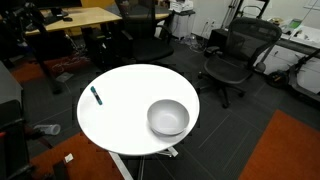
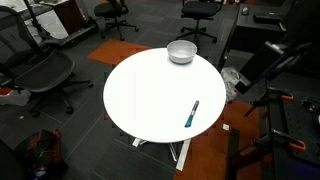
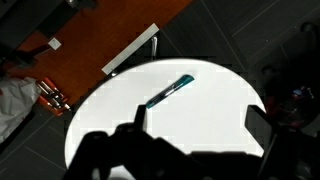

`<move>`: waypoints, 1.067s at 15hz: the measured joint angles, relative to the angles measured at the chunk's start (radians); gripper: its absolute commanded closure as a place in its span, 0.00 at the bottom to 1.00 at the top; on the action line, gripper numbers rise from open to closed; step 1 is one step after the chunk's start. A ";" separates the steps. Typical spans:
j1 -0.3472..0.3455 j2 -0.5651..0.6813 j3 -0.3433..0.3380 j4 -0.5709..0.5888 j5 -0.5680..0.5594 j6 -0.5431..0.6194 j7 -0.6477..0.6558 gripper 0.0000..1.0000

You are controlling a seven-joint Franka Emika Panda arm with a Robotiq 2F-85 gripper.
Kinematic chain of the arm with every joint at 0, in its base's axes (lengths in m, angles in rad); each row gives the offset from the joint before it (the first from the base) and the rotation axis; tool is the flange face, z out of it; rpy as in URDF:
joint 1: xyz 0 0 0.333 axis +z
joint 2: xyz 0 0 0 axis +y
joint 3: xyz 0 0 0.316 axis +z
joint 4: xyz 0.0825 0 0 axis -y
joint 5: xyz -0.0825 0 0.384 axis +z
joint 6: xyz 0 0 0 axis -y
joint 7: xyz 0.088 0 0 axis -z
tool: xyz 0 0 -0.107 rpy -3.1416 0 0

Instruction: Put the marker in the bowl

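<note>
Round white worktop mostly bare. Marker lies flat near one edge, bowl near opposite edge, well apart, with wide free surface between. Bowl is only tall obstacle. Office chairs stand around worktop, off it. Wrist view: hand above worktop, jaws spread, open path to marker.

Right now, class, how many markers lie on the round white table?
1: the marker lies near the table's edge, apart from the bowl opposite; none seems hidden.
</note>
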 measured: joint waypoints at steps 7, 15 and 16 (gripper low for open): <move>-0.008 0.142 -0.002 -0.002 -0.004 0.129 0.191 0.00; -0.045 0.314 -0.039 0.000 -0.132 0.295 0.411 0.00; -0.049 0.335 -0.052 0.002 -0.151 0.310 0.430 0.00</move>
